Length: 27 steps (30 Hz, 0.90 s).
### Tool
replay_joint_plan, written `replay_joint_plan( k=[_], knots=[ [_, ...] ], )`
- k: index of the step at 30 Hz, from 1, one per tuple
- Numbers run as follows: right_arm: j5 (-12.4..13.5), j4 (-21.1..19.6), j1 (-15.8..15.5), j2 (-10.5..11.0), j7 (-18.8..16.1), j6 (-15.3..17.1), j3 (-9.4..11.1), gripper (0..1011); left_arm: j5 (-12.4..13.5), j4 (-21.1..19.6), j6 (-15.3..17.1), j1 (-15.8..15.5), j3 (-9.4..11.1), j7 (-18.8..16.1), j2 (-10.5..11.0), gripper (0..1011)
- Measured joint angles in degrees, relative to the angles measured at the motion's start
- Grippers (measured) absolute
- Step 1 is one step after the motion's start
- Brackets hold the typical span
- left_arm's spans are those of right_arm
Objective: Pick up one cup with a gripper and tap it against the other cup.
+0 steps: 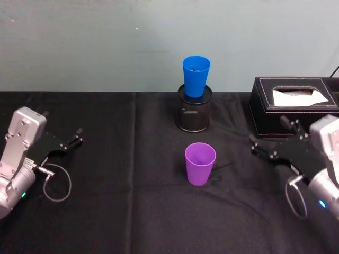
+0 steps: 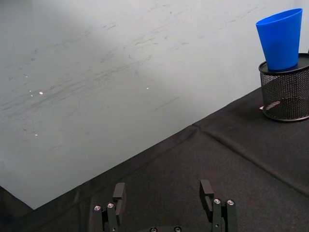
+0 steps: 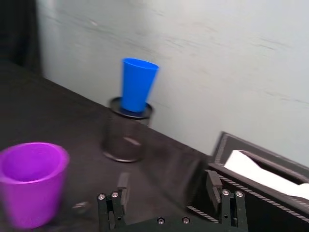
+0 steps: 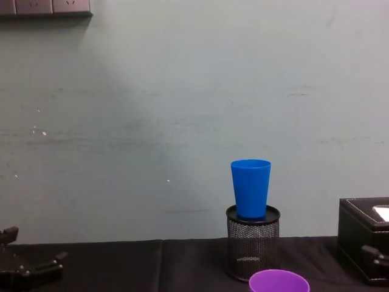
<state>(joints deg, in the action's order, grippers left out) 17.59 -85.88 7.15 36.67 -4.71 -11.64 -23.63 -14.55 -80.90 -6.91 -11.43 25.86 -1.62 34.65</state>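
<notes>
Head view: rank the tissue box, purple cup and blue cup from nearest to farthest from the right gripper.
From the right gripper:
1. Tissue box, just behind it, at the right.
2. Purple cup, to its left, mid-table.
3. Blue cup, farther back, on the upturned mesh pen holder.

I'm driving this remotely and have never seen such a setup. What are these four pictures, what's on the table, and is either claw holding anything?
This is a robot with two arms. The head view looks down on the table, and the chest view looks across it from lower down. Each wrist view looks out along one arm's own fingers. The left gripper hangs at the table's left and the right gripper at its right. Both are open and hold nothing. A purple cup stands on the black cloth. Behind it, a blue cup sits on top of an upturned mesh pen holder. A black tissue box stands to the right.
</notes>
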Motion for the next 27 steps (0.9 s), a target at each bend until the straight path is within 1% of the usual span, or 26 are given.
replay_joint_plan(
  k=[2, 3, 4, 5, 6, 7, 8, 9, 10, 12, 14, 18, 21, 23, 24, 25, 27],
  knots=[
    [1.1, -1.1, -1.3, 0.4, -1.4, -0.8, 0.3, 1004, 0.0, 0.0, 0.0, 0.0, 0.0, 0.0, 0.0, 1000],
    [2.3, -2.0, -2.8, 0.8, -3.1, -1.6, 0.4, 1004, 0.0, 0.0, 0.0, 0.0, 0.0, 0.0, 0.0, 1000],
    [2.8, -2.2, -3.3, 0.8, -3.9, -2.0, 0.4, 1004, 0.0, 0.0, 0.0, 0.0, 0.0, 0.0, 0.0, 1000],
    [4.2, -2.7, -4.5, 1.0, -5.9, -2.8, 0.2, 1004, 0.0, 0.0, 0.0, 0.0, 0.0, 0.0, 0.0, 1000],
    [4.7, -2.8, -5.0, 1.0, -6.9, -3.2, 0.1, 1004, 0.0, 0.0, 0.0, 0.0, 0.0, 0.0, 0.0, 1000],
    [5.8, -2.9, -5.9, 0.9, -8.9, -3.9, -0.4, 1004, 0.0, 0.0, 0.0, 0.0, 0.0, 0.0, 0.0, 1000],
    [5.8, -2.9, -5.9, 0.9, -8.9, -3.9, -0.4, 1004, 0.0, 0.0, 0.0, 0.0, 0.0, 0.0, 0.0, 1000],
    [6.3, -2.9, -6.2, 0.8, -9.7, -4.1, -0.6, 1004, 0.0, 0.0, 0.0, 0.0, 0.0, 0.0, 0.0, 1000],
    [7.0, -2.8, -6.8, 0.4, -11.5, -4.5, -1.2, 1004, 0.0, 0.0, 0.0, 0.0, 0.0, 0.0, 0.0, 1000],
    [7.7, -2.2, -7.1, -0.4, -13.8, -4.7, -2.2, 1004, 0.0, 0.0, 0.0, 0.0, 0.0, 0.0, 0.0, 1000],
    [7.8, -1.3, -6.9, -1.3, -15.3, -4.8, -2.9, 1004, 0.0, 0.0, 0.0, 0.0, 0.0, 0.0, 0.0, 1000],
    [7.4, -0.1, -6.1, -2.6, -16.4, -4.9, -3.5, 1004, 0.0, 0.0, 0.0, 0.0, 0.0, 0.0, 0.0, 1000],
    [5.7, 1.7, -4.2, -4.3, -17.1, -4.8, -4.2, 1004, 0.0, 0.0, 0.0, 0.0, 0.0, 0.0, 0.0, 1000],
    [5.1, 2.4, -3.4, -5.0, -17.3, -4.6, -4.4, 1004, 0.0, 0.0, 0.0, 0.0, 0.0, 0.0, 0.0, 1000],
    [4.7, 3.2, -2.6, -5.7, -17.5, -4.4, -4.5, 1004, 0.0, 0.0, 0.0, 0.0, 0.0, 0.0, 0.0, 1000],
    [4.7, 3.2, -2.6, -5.7, -17.5, -4.4, -4.5, 1004, 0.0, 0.0, 0.0, 0.0, 0.0, 0.0, 0.0, 1000],
    [4.1, 4.4, -1.2, -6.8, -17.9, -4.0, -4.7, 1004, 0.0, 0.0, 0.0, 0.0, 0.0, 0.0, 0.0, 1000]
  ],
)
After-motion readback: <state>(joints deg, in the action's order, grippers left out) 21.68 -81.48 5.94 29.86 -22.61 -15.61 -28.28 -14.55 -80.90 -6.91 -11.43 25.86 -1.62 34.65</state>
